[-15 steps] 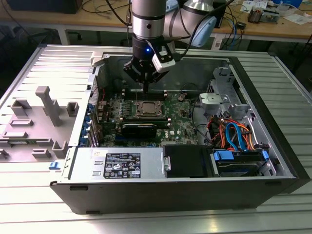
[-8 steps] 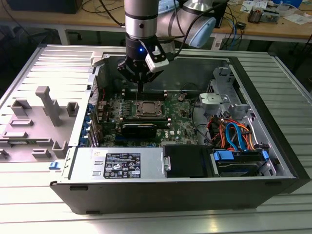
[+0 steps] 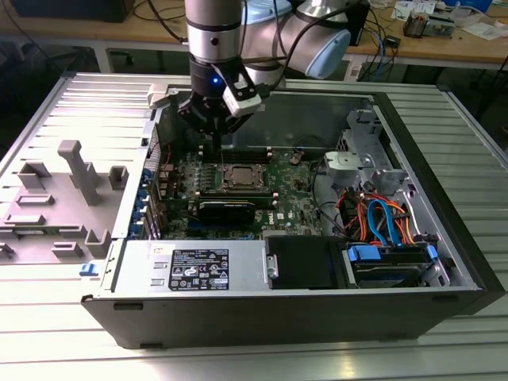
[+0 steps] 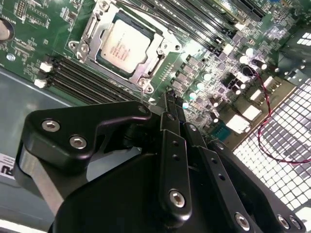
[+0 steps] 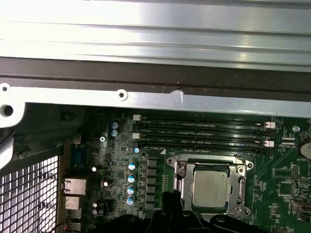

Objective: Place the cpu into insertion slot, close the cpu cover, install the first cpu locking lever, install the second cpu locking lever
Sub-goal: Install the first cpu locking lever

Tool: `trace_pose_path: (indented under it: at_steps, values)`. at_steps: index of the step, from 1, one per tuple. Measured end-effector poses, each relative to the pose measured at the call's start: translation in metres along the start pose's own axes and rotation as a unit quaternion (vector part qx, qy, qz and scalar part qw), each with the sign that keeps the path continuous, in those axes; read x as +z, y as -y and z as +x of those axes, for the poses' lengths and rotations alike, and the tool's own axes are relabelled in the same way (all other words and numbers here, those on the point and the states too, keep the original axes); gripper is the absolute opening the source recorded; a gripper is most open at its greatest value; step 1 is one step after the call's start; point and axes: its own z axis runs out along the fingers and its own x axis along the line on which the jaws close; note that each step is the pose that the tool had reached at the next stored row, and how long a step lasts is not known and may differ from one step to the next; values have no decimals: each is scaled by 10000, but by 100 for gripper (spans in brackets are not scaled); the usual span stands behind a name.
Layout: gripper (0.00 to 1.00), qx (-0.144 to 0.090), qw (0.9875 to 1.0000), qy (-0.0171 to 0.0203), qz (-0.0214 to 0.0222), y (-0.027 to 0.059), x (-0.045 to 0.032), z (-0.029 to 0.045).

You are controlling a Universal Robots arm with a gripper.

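Tabletop of ribbed metal (image 3: 476, 143) carries an open computer case (image 3: 262, 317) lying on its side, and the exterior view takes in the whole of it. A grey fixture (image 3: 71, 198) lies beside the case on the exterior view's left. A power supply (image 3: 190, 266) sits along the near wall, with a drive cage (image 3: 373, 167) and coloured cables (image 3: 381, 218) on the exterior view's right. The arm (image 3: 214, 32) comes down from above over the motherboard (image 3: 286, 186). Both wrist views bring the board close, with the black memory slots (image 5: 199, 133) beside the socket and a perforated rear panel (image 4: 282, 155). The first wrist view adds the case's far rim (image 5: 155, 99), while the second adds a thin red wire (image 4: 262, 97). The gripper (image 4: 171, 97) hangs just off one corner of the socket, on the exterior view's left of it. In the second wrist view its fingers are drawn together with nothing between them, and whether the tip touches the board cannot be told. The cover (image 4: 88, 33) lies flat as a silver frame around the cpu (image 4: 125, 46), which sits in the socket with its metal top showing through the window. How the locking levers stand cannot be told.
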Motion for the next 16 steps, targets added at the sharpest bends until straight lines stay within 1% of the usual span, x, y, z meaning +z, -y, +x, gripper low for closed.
trace_pose_path:
  at_steps: [1,3,13,16]
  values:
    - [11,-27,10000,1,0,-12,0,30]
    - [11,-40,10000,2,0,-30,0,65]
    - [11,-57,10000,3,0,-90,1,59]
    - [11,-67,10000,4,0,-107,6,40]
